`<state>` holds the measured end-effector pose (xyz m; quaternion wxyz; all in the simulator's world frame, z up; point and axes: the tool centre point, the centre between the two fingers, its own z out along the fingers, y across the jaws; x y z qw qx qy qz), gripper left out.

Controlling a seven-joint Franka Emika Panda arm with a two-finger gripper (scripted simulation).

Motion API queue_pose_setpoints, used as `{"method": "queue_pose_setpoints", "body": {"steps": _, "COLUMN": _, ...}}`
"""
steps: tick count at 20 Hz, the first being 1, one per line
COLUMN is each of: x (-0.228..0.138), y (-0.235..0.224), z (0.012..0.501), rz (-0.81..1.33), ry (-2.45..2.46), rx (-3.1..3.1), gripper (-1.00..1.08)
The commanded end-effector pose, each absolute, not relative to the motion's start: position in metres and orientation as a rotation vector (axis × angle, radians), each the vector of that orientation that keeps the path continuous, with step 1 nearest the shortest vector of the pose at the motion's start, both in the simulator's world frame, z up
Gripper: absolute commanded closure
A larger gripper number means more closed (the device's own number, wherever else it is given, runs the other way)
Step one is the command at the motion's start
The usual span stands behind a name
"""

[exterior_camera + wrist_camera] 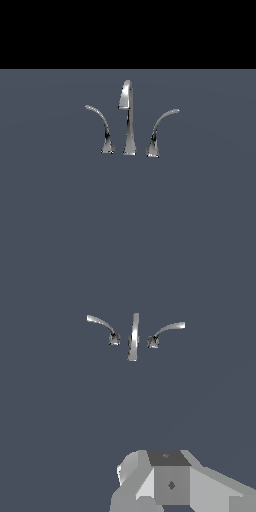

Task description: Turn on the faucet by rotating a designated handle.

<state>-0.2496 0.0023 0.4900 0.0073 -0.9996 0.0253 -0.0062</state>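
Handle (100, 121) beside spout (128, 117), w/ mirror lever (161, 129) opposite.

A bare simulated test scene — no real room. A flat, featureless slate-grey floor (55, 200) runs to a black void, with no walls or furniture. The only fixture is a chrome faucet (128, 120) standing straight on that surface — no sink around it.

In the wrist view the gripper (172, 483) is cut off by the picture's edge, only a grey blocky part of it showing, so how its jaws stand cannot be told. The exterior view shows no part of the arm. The faucet (128, 120) is small, and its joints are too fine to make out.
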Motion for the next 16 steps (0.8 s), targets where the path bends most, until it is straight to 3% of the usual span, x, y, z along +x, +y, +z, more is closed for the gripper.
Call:
{"method": "queue_pose_setpoints", "body": {"steps": 1, "x": -0.25, "y": 0.002, "z": 0.49, "rz": -0.019, "ry": 0.079, "rx": -3.126, "gripper": 1.08}}
{"method": "queue_pose_setpoints", "body": {"steps": 16, "x": -0.24, "y": 0.025, "z": 0.467, "rz": -0.018, "ry": 0.266, "rx": -3.116, "gripper": 1.08}}
